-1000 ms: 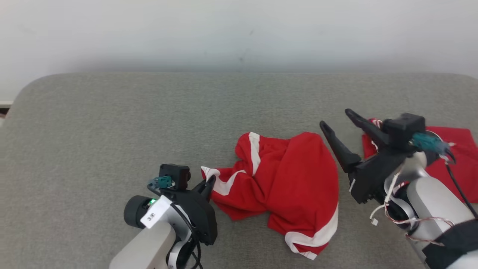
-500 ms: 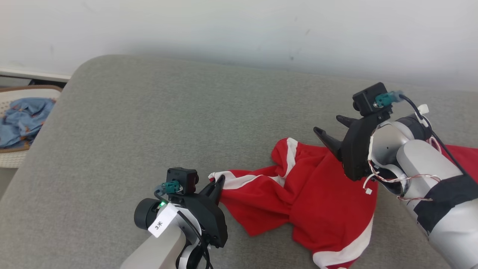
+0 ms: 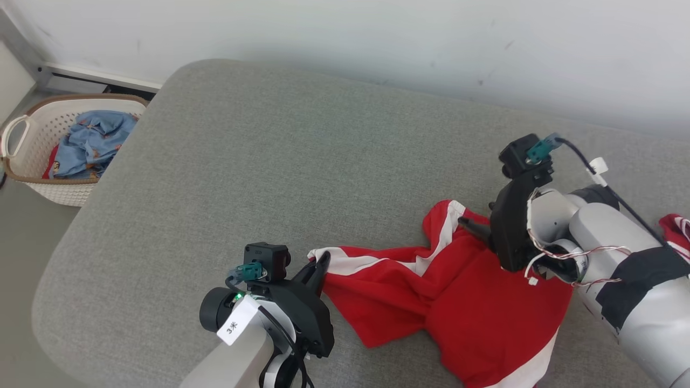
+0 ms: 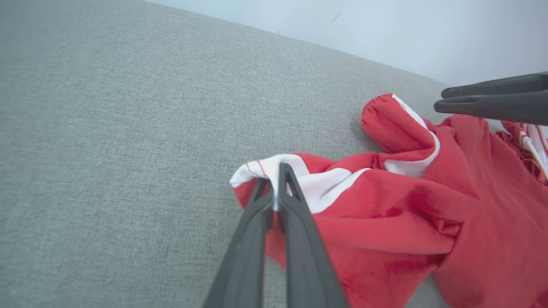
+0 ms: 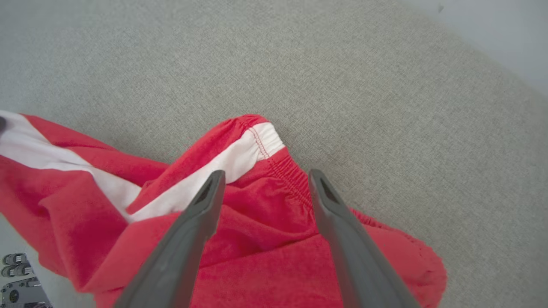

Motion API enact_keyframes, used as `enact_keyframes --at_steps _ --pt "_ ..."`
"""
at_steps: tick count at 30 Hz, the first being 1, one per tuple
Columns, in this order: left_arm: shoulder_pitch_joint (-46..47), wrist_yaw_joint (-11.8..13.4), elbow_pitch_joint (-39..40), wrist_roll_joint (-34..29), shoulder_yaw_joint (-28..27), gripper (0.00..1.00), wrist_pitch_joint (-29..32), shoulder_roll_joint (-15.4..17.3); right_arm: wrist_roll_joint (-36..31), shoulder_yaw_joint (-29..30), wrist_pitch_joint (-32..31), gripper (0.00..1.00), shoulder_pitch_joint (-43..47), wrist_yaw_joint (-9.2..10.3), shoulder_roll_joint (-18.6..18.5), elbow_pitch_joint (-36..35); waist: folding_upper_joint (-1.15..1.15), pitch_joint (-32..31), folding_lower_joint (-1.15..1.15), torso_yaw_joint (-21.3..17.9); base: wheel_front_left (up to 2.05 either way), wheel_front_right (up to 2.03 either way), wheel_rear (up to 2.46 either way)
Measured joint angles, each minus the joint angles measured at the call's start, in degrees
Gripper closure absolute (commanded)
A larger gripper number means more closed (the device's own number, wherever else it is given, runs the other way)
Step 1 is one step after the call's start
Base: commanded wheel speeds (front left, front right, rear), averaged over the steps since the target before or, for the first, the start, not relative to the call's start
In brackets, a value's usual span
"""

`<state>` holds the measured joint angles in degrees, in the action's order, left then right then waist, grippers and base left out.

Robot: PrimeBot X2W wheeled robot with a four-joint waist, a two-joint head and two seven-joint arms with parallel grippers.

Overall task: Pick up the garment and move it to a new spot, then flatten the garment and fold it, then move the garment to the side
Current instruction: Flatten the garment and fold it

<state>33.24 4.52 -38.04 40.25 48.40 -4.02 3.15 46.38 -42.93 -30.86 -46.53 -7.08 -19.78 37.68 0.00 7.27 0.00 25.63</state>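
Head view: the camera has swung left since a second ago, bringing a white laundry basket (image 3: 32,186) holding blue clothes (image 3: 91,143) into sight beside the grey cushion (image 3: 269,161). The red shorts (image 3: 474,302) lie on the cushion's near right part, now drawn out longer than the earlier bunched heap. The left gripper (image 3: 322,260) stays clamped on their white-striped corner. The right gripper (image 3: 477,218), earlier raised beside the shorts, has dipped over their far edge.

Left wrist view: the fingers are pinched tight on the white hem (image 4: 308,177), and the right gripper's fingers (image 4: 483,105) hang above the fabric.

Right wrist view: the jaws are spread wide, straddling the elastic waistband (image 5: 291,175) beside a white stripe (image 5: 239,158); whether they touch it is unclear.
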Motion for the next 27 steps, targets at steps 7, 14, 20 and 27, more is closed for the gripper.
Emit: enact_keyframes --at_steps 7,14,20,27 --pt "-0.02 -0.05 -0.15 0.21 0.01 1.00 -0.15 -0.15 0.98 -4.19 -2.02 0.17 -0.13 0.00 -0.19 1.43 0.00 0.34 0.00 0.07 0.00 0.00 0.00" --pt "0.10 -0.20 -0.10 0.35 0.08 1.00 -0.74 -0.41 2.36 -6.49 -1.82 1.00 -1.05 -0.05 -1.31 2.21 0.00 1.68 0.00 -0.28 0.00 0.00 0.00" --pt "0.14 -0.45 -1.46 1.08 -0.67 1.00 -1.59 -0.48 3.50 -7.46 3.04 1.00 -3.72 -0.05 -1.70 2.25 0.00 1.57 0.00 -1.16 0.00 0.00 0.00" --pt "-0.18 -0.23 -2.26 1.51 -2.68 1.00 -3.31 1.44 5.59 -5.65 11.99 1.00 -3.98 -0.07 -4.52 -0.04 0.00 0.45 0.00 -3.69 0.00 0.00 0.00"
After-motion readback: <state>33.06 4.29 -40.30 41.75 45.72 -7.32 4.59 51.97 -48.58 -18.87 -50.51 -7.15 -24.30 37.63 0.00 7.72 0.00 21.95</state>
